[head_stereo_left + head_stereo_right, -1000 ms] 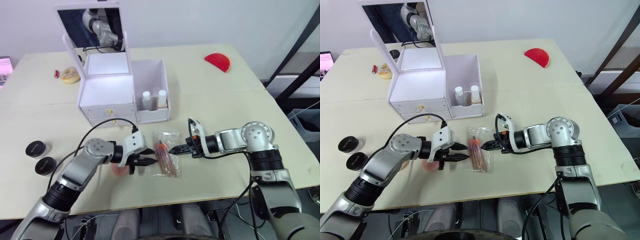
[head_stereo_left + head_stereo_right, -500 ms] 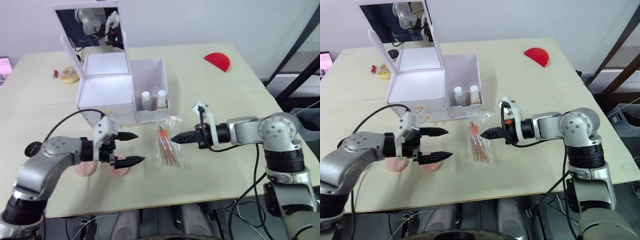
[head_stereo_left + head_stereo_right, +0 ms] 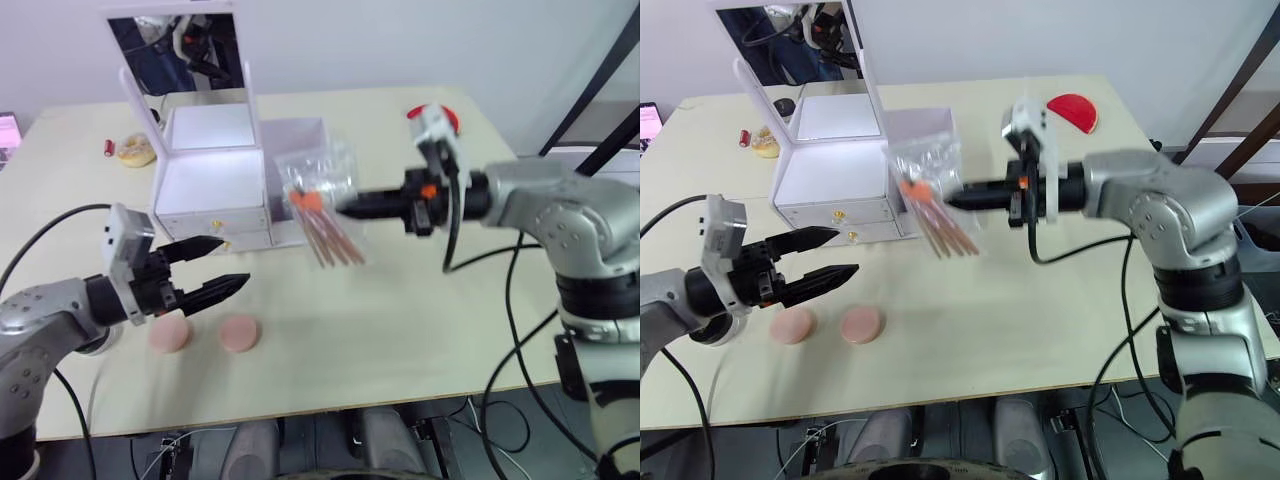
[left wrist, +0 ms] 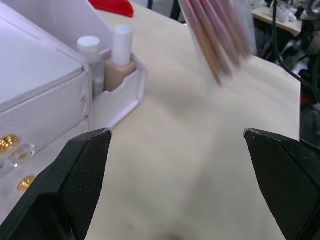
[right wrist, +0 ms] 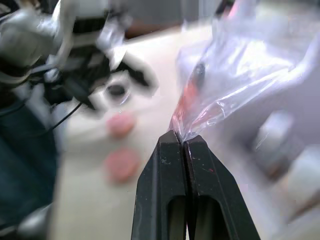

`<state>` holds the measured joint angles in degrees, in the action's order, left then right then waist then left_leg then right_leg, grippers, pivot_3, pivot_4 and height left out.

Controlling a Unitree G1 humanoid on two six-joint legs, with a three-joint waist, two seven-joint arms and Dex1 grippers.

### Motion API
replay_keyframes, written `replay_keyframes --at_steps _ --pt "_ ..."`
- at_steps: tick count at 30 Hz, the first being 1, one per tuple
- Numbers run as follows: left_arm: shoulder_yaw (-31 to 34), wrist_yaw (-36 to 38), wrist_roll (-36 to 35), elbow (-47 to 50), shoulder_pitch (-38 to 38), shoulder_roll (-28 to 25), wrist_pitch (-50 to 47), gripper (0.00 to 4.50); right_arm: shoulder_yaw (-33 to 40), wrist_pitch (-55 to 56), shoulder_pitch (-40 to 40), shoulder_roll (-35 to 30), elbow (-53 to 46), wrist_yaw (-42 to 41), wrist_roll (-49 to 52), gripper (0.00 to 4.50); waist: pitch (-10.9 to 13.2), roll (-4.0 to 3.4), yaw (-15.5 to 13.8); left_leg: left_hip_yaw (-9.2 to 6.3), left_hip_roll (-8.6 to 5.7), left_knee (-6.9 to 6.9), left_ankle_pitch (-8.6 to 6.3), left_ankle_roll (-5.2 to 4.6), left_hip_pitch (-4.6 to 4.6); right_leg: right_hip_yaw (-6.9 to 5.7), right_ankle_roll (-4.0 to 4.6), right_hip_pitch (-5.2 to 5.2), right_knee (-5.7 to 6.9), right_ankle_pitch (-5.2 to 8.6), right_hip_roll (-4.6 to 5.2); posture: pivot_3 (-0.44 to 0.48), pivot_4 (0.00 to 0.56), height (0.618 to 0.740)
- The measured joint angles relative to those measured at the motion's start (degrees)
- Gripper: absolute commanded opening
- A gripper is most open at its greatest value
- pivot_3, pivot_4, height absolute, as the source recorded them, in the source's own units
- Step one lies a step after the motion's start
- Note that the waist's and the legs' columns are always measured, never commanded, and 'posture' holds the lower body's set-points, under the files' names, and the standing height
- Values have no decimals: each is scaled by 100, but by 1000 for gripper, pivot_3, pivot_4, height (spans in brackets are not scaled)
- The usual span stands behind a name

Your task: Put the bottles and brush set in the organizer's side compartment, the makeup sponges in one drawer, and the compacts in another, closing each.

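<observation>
right hand (image 3: pixel 345 209) pinched shut on brush set (image 3: pixel 322 200) bag edge, hanging in air just by organizer (image 3: pixel 240 180) side compartment | bag light, floppy, slippery; I'd keep the edge pinch | left hand (image 3: pixel 218 265) open over tabletop (image 3: pixel 400 320), empty

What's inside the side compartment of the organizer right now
Two white-capped bottles stand in the side compartment. The bagged brush set, pinched in the right hand, hangs in front of it in the head views, hiding most of the compartment.

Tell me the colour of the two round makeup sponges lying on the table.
Pink makeup sponges, clearest in the right eye view.
</observation>
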<state>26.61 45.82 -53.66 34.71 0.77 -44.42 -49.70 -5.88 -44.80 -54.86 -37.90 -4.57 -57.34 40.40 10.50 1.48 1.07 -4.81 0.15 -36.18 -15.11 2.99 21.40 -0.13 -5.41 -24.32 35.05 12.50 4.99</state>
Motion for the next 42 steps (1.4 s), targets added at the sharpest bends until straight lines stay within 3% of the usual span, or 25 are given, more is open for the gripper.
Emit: replay_keyframes --at_steps 4,13,19,34,42 --pt "-15 -201 -80 25 12 2 63 4452 -193 1533 -630 625 1628 -246 -1008 0 -1 2 10 4 0 -2 0 1 -1 2 26 3 -2 -16 0 0 150 739" --pt "-113 -480 -206 30 160 18 258 4452 -24 4134 -2270 1825 5548 -134 -2225 0 3 -3 86 4 0 18 0 2 3 3 26 -6 -7 -18 -1 0 150 739" --pt "-134 -559 -207 44 104 29 387 4452 125 4968 -2499 2282 7108 316 -2773 0 5 -6 150 5 0 16 0 2 3 6 27 -6 -7 -18 -1 0 150 739" --pt "-134 -717 -404 140 97 -4 396 4452 916 4994 -2844 3086 7815 844 -3048 0 6 -8 147 2 0 14 0 2 0 8 28 -5 1 -18 -3 0 150 739" --pt "-271 -865 -448 148 153 -31 394 4452 636 4460 -2653 3189 8137 1751 -3811 0 6 -8 156 2 0 13 1 3 -1 8 29 -5 4 -18 -4 0 150 739"
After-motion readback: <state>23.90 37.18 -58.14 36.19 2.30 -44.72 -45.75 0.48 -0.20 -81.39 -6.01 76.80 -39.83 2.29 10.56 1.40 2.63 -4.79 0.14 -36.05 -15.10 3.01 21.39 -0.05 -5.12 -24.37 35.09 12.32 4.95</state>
